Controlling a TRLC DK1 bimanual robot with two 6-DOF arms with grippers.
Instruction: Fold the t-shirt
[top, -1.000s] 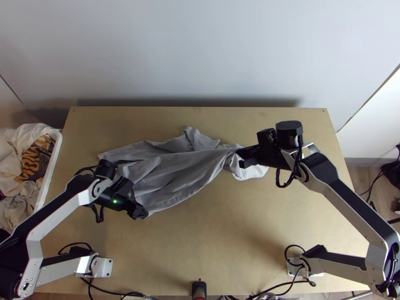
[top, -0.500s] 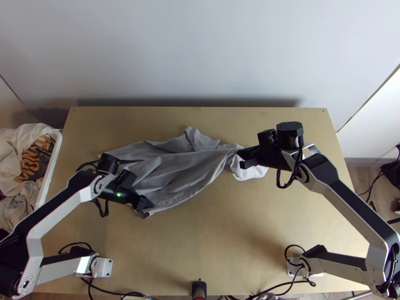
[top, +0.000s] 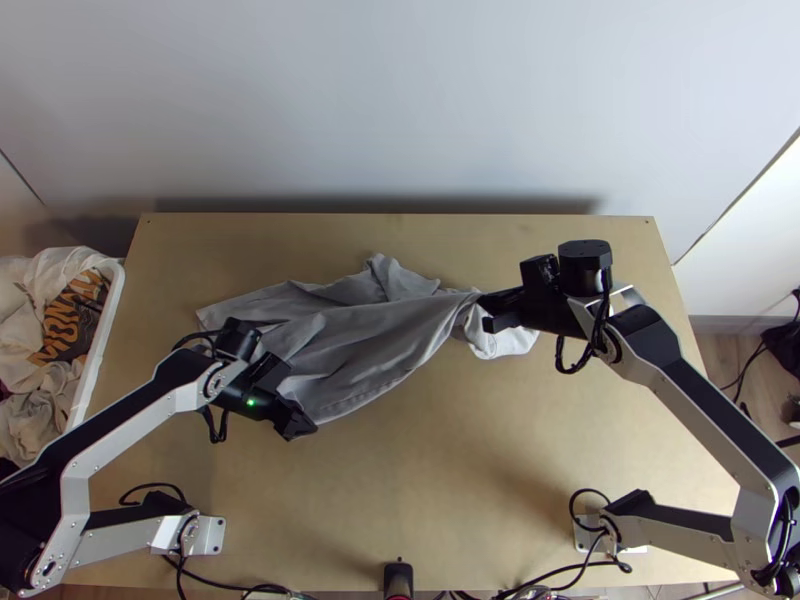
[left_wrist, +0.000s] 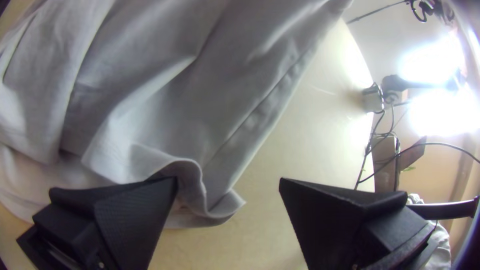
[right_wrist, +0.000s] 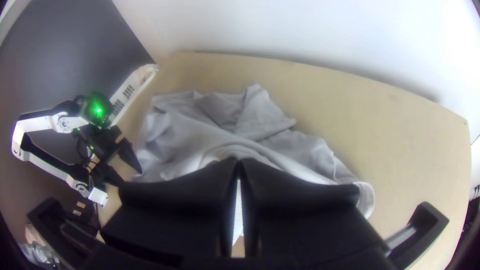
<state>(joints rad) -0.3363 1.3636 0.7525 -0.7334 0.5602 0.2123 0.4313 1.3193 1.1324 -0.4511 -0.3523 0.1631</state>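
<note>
Pictured on the table (top: 450, 480): a grey t-shirt (top: 370, 345), rumpled in long loose creases. Lies from the left part of the table to a little right of the table's middle, nearer the far edge than the near one. Narrows toward the right into a gathered twist, with a paler, bunched part resting close by on the table.

Held at that twist, right of the table's middle, by the right gripper (top: 485, 310). Clamps a pinch of the cloth, with fingers pressed together at the tips in the right wrist view.

At the cloth's near corner, left of the table's middle: the left gripper (top: 303, 428). Stands wide open, with nothing gripped. Has a curled bit of hem reaching into the gap, closer to one finger than to the other (touching or not, impossible to tell), in the left wrist view, with bare table beside it.

Just beyond the left edge of the table: a white-rimmed bin (top: 103, 330), heaped with pale clothes (top: 35, 395) and a dark garment (top: 75, 325) with orange lettering. Along the near edge of the table: black cables (top: 235, 585).
</note>
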